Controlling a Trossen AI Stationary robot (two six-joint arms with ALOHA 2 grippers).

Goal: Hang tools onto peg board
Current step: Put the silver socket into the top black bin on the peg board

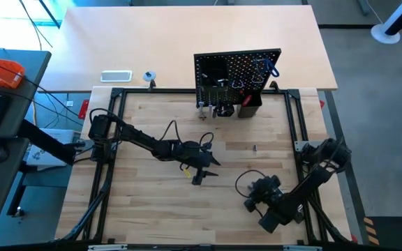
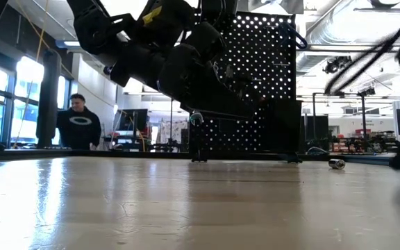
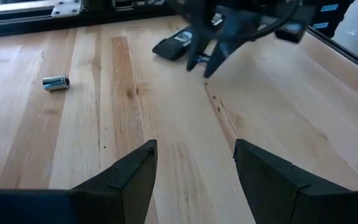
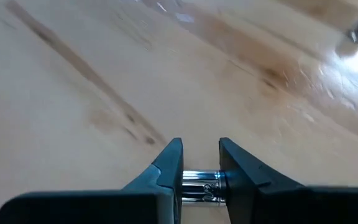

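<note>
Right gripper sits low over the wooden table near its front right corner, its two dark fingers drawn close together on a small shiny metal piece pinched between them, which shows only in the right wrist view; what kind of piece it is cannot be told; in the high view the same gripper points toward the middle of the table, well apart from the peg board; left gripper hangs above the middle of the table with its fingers spread wide and nothing between them, bare planks showing in the gap; from above, that gripper lies between the board and the right arm; the peg board stands upright at the far edge of the table, its black holed face carrying several tools on hooks and a small black bin at its lower right; a blue-handled tool hangs near its upper right corner; one small silver socket lies alone on the planks, apart from both grippers; beyond the table a person in a dark top stands in the room.
</note>
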